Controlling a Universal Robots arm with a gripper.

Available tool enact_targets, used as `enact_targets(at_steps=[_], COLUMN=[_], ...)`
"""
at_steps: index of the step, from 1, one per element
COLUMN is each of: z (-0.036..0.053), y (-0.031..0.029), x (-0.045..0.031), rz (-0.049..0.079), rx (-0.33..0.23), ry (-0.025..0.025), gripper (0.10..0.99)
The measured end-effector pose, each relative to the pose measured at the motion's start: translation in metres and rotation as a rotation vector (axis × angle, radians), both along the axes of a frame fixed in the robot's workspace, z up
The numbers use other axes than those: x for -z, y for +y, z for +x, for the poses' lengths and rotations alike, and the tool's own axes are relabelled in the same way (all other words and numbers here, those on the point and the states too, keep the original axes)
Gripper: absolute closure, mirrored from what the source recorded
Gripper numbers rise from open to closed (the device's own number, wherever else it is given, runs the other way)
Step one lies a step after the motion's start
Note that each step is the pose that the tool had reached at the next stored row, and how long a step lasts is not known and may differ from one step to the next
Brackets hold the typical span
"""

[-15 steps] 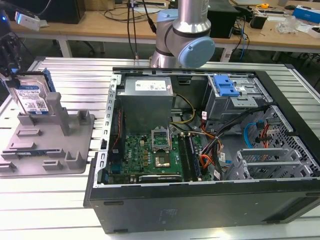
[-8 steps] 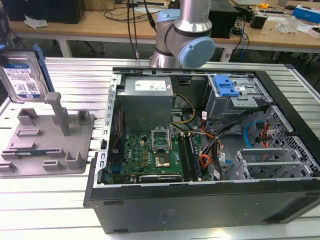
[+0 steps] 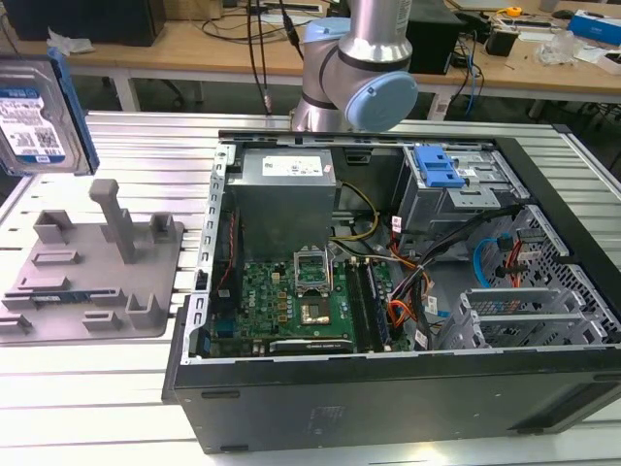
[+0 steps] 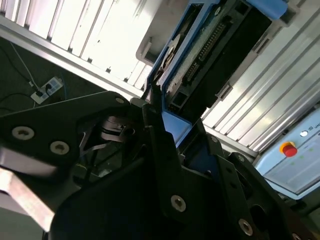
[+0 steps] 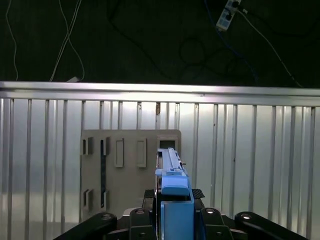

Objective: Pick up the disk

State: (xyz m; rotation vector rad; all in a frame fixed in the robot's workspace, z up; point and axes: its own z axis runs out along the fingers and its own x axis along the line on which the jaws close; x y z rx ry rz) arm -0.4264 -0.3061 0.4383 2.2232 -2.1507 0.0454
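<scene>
The fingers (image 5: 172,220) clamp the disk (image 3: 39,112) edge-on (upper left), lifted clear above the grey fixture (image 3: 92,277).

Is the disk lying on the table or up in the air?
Up in the air. The disk hangs on edge above the grey holder, touching nothing below, and the hand is shut on it.

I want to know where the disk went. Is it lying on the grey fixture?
No. In the exterior view the disk is up in the air above the table, clear of the grey fixture.
</scene>
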Motion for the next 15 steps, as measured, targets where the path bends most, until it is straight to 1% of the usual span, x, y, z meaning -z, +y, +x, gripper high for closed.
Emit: enact_targets(at_steps=[1,2,6,7,9,15], z=[0.0,0.0,0.0,0.0001,0.0,0.0], y=[0.0,0.0,0.0,-0.0002,-0.0003,-0.0004], x=[-0.0078,-0.0183,-0.036,-0.038,-0.0388,-0.0388], rz=[0.0,0.0,0.001,0.004,0.013,0.014], rx=[0.0,0.0,0.0,0.0,0.0,0.0], ry=[0.0001,0.0001,0.0002,-0.0004,-0.0007,-0.0008], gripper=[0.718,0.718,0.718,0.718,0.718,0.718])
